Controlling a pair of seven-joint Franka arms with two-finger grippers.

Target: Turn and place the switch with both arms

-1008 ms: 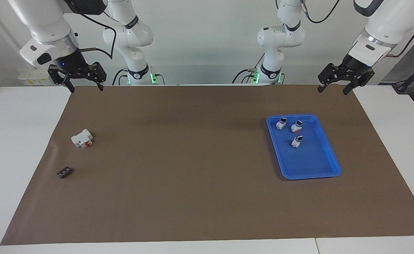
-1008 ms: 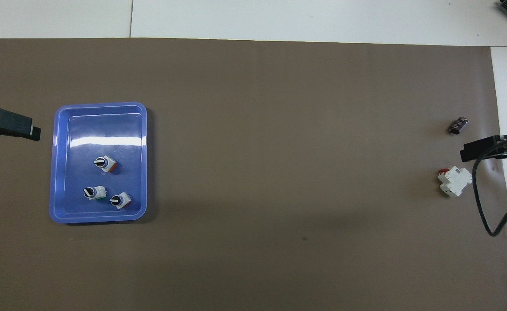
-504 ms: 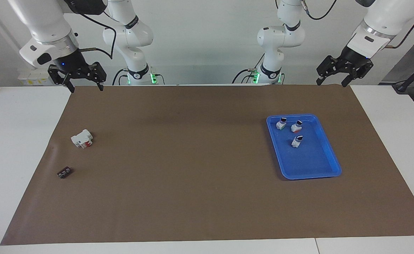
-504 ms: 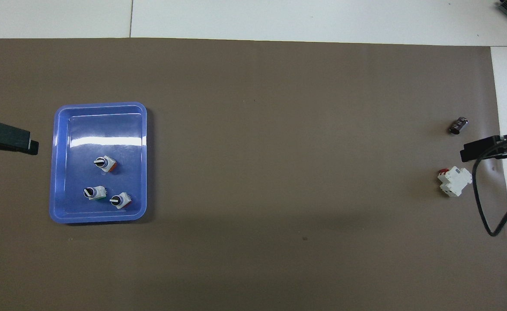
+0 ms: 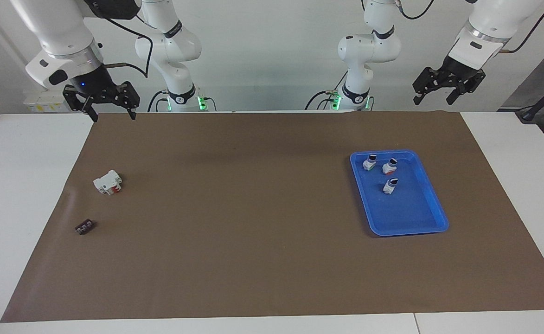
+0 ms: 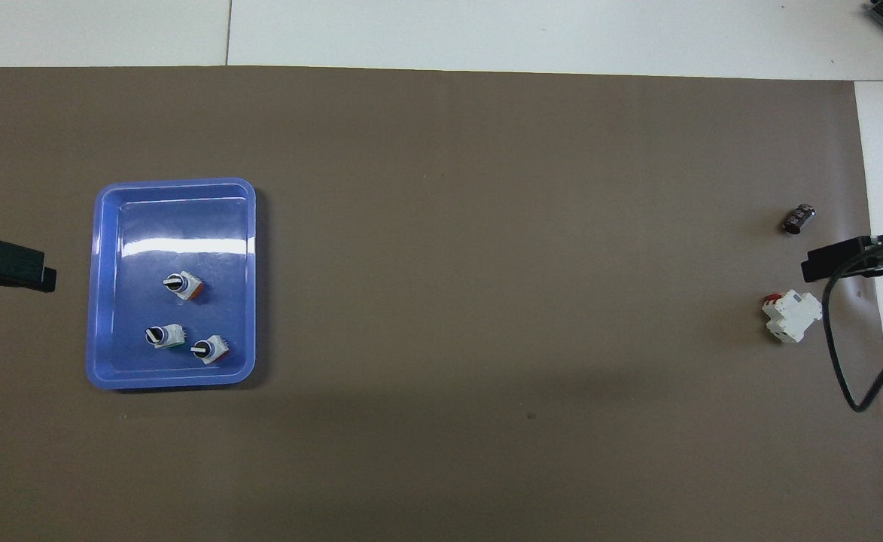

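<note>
The switch [image 5: 390, 185], a small white body with an orange end and a black knob, stands in a blue tray [image 5: 408, 231] toward the left arm's end of the table. In the overhead view the switch [image 6: 182, 285] is the piece in the tray [image 6: 174, 183] farthest from the robots. My left gripper [image 5: 432, 99] hangs open and empty, high over the mat's left edge, apart from the tray. One of its fingers [image 6: 12, 263] shows beside the tray. My right gripper [image 5: 114, 116] hangs open and empty over the mat's edge at its own end and waits.
Two like switches share the tray, one with a green end [image 5: 369, 163] and one with a red end [image 5: 389, 166]. A blocky white part with red [image 5: 108, 182] and a small black piece [image 5: 85, 227] lie on the brown mat [image 5: 253, 208] toward the right arm's end.
My left gripper has drawn back toward the robots' end of the table. The right gripper and all the parts have stayed put.
</note>
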